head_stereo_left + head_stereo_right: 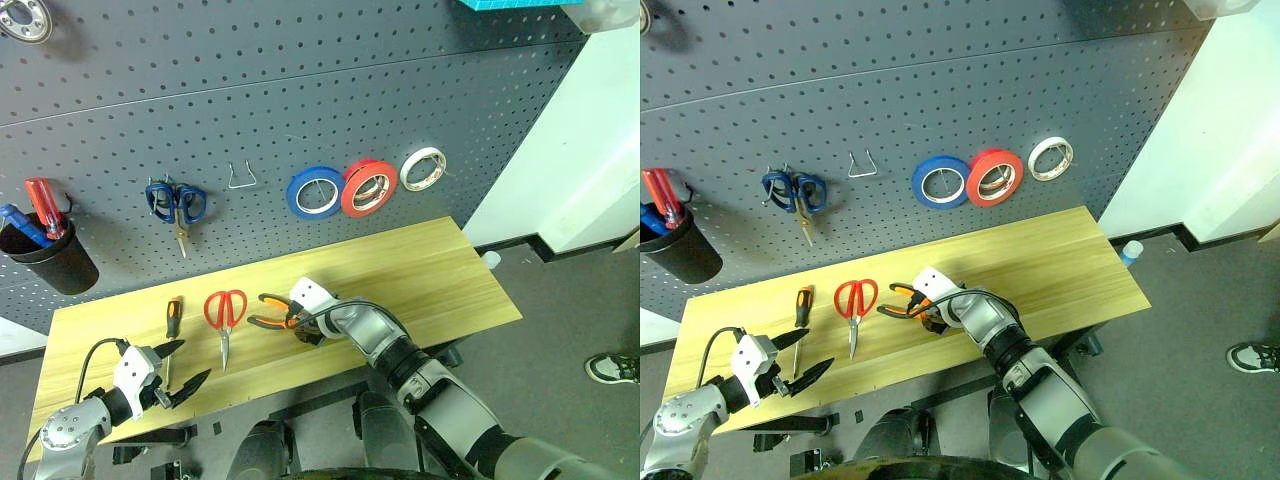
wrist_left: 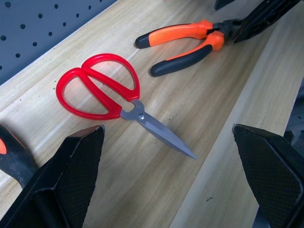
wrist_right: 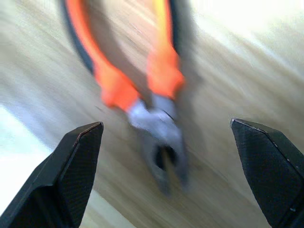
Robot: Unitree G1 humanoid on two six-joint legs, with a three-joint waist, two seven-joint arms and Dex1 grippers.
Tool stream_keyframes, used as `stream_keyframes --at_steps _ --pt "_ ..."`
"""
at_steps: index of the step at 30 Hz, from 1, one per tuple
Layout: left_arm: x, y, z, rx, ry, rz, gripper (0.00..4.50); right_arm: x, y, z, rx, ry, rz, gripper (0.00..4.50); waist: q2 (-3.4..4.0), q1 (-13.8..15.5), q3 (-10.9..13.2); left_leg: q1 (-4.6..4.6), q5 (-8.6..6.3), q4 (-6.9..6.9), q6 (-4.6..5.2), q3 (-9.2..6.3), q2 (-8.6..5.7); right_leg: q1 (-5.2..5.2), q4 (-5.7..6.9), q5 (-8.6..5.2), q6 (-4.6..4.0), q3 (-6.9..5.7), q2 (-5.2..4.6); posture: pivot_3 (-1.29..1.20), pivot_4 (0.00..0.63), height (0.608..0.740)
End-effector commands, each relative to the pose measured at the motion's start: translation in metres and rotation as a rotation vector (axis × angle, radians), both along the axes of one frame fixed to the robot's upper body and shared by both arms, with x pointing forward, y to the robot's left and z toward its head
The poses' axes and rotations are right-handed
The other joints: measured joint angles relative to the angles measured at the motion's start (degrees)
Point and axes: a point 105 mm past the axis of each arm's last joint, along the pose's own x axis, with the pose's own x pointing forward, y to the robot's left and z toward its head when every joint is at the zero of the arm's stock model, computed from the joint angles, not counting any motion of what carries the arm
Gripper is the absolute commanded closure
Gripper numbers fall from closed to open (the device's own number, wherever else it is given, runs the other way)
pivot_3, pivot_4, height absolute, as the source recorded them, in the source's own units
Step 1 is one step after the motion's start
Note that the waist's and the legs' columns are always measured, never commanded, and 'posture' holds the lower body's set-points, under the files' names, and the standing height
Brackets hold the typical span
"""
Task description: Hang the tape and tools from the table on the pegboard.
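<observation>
Pliers (image 1: 276,311) lie flat on the table (image 1: 440,270), handles toward the scissors (image 1: 225,312), steel nose under our right gripper (image 3: 166,175), whose 2 fingers stand wide apart on either side of that nose without touching it. We judge the step in hand to be picking up the pliers, so we should centre the nose between the fingers, come down squarely and close near the joint so the tool does not swing. Our left gripper (image 1: 186,367) waits wide and empty near the screwdriver (image 1: 172,322). Red tape (image 1: 367,187) already hangs on the pegboard (image 1: 300,90).
</observation>
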Motion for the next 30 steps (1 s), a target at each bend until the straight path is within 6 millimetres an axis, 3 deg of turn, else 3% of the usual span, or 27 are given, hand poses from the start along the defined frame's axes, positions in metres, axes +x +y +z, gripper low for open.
stream_keyframes --at_steps 1,12,30 --pt "0.001 0.003 0.005 0.001 -0.025 0.011 0.0 0.004 0.022 0.019 0.036 -0.093 0.098 0.02 0.01 0.03 0.01 0.0 0.0 0.0 0.0 0.0 0.0 0.0 0.0 0.0 0.0 0.0 0.0 -0.12 0.143 0.738" --pt "-0.001 0.002 0.003 -0.004 -0.024 0.014 0.0 0.018 0.037 0.018 0.011 -0.146 0.141 0.02 0.01 0.03 0.01 0.0 0.0 -0.02 0.0 -0.01 0.0 -0.01 -0.01 0.01 -0.02 0.0 0.0 -0.11 0.138 0.738" --pt "-0.003 0.002 0.003 -0.008 -0.022 0.019 0.0 0.012 0.047 0.006 -0.032 -0.09 0.193 0.02 0.03 0.02 0.02 0.01 0.0 -0.03 0.0 -0.01 0.0 -0.04 0.03 0.02 -0.03 0.0 0.01 -0.09 0.139 0.738"
